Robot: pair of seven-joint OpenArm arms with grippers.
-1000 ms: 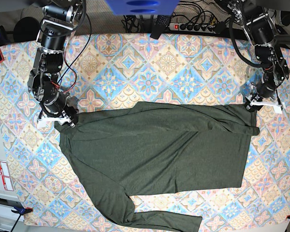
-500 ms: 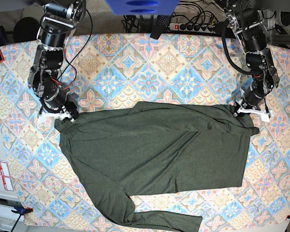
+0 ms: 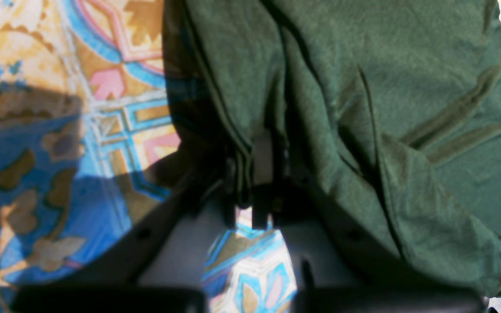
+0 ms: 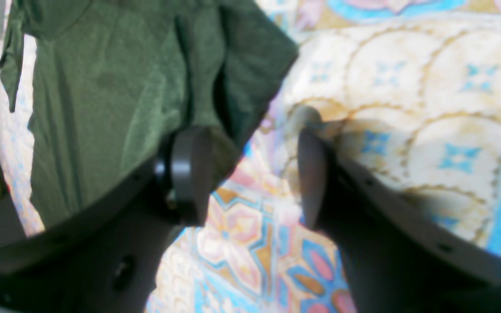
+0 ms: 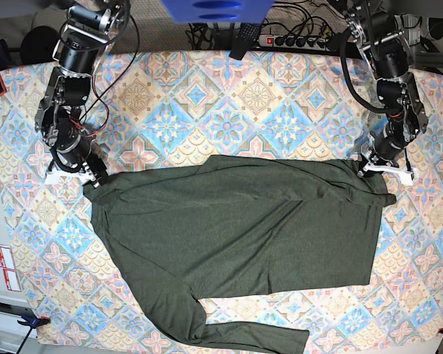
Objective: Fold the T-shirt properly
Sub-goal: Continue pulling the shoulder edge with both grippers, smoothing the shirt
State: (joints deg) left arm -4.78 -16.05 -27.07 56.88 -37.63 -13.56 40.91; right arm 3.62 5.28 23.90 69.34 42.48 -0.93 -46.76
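Note:
The dark olive T-shirt [image 5: 236,221] lies spread on the patterned tablecloth, with one long sleeve [image 5: 258,341] trailing along the front edge. My left gripper [image 5: 378,168] is at the shirt's upper right corner. In the left wrist view it [image 3: 250,182] is shut on a bunched fold of the shirt [image 3: 407,87]. My right gripper [image 5: 87,177] is at the shirt's upper left corner. In the right wrist view it [image 4: 250,178] is open, and the shirt's corner [image 4: 102,87] drapes against one of its fingers [image 4: 189,174].
The patterned tablecloth [image 5: 229,110] covers the whole table. A power strip [image 5: 295,40] and cables lie along the back edge, beside a blue object [image 5: 214,9]. White labels [image 5: 0,265] sit past the table's left edge.
My left gripper has moved left onto the shirt's upper right corner and closed on it. My right gripper has drawn back a little up and left from the upper left corner.

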